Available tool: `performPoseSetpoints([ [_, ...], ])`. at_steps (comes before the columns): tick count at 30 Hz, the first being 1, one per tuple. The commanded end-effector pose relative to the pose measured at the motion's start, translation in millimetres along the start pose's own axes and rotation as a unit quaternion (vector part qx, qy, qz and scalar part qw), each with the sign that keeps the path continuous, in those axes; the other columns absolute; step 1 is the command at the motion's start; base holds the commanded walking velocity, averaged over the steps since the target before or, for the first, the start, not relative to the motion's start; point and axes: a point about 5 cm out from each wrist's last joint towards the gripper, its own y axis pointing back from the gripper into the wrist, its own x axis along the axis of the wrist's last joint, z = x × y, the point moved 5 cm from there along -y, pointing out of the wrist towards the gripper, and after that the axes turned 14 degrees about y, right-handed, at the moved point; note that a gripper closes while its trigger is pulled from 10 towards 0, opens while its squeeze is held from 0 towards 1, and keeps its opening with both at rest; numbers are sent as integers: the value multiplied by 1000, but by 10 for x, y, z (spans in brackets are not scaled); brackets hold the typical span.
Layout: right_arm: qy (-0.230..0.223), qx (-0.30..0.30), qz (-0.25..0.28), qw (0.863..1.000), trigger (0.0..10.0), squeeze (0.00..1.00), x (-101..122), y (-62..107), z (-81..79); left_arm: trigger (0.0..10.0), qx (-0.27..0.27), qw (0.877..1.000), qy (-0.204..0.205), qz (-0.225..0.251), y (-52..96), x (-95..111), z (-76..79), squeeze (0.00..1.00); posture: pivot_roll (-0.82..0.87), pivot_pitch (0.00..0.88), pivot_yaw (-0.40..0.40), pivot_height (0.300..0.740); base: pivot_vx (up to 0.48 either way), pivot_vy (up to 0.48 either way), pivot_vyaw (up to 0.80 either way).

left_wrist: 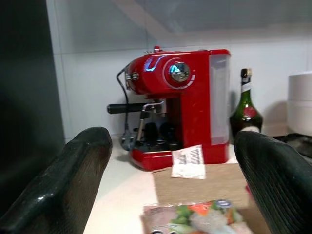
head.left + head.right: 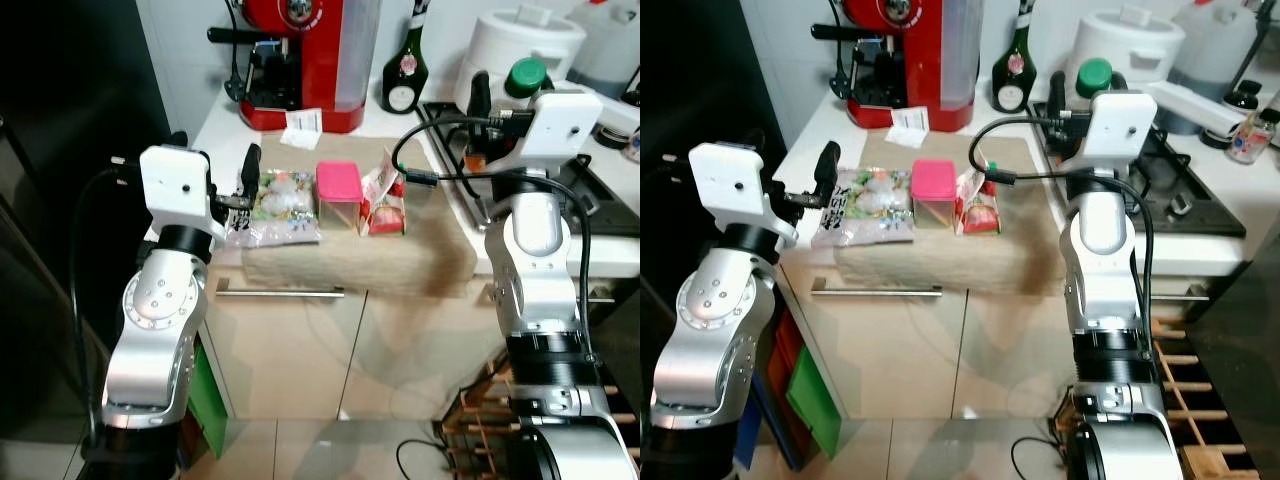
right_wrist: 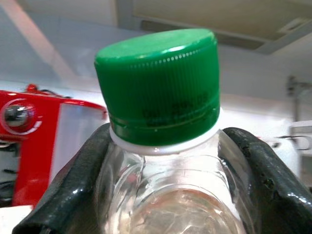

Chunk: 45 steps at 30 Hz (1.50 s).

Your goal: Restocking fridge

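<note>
The right gripper is holding a clear bottle with a green cap, its two fingers pressing the shoulders just under the cap. From the head views the bottle is standing upright over the counter's right side, near the hob's front left corner, the right forearm rising straight up beneath it and the wrist bent forward.

The left gripper is hovering at the left edge of the mat, its fingers spread wide with nothing between them. The bag of frozen vegetables is lying flat just in front of it, well below the fingertips; its long axis is running roughly along the counter's front edge, though the angle is hard to judge from above. Beside it toward the middle of the mat stand a pink-lidded tub and a red packet.

The left arm is clearly nearer the bag, elbow raised, wrist level, fingers pointing across the counter. The next grasp probably needs a short reach forward and down over the bag's near end. The fridge is likely the dark surface at the robot's left.
</note>
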Motion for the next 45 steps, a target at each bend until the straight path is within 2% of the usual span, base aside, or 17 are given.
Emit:
performPoseSetpoints([
  [1,5,-20,42,999,10000,0,214,-30,54,10000,-5,1000,3,9,-39,49,23,0,-57,0,1,740,0,0,0],
  [7,1,-14,33,999,10000,0,167,-16,16,10000,-6,1000,-3,13,-77,51,19,0,-59,0,5,740,-80,0,0],
  [20,7,-4,28,1000,10000,0,142,-32,-30,10000,-9,1000,10,10,-67,13,89,0,-61,0,5,740,-259,0,0],
  [45,13,22,4,1000,10000,0,14,26,-111,10000,-12,1000,19,7,-52,-14,132,0,-70,0,-1,740,-266,0,0],
])
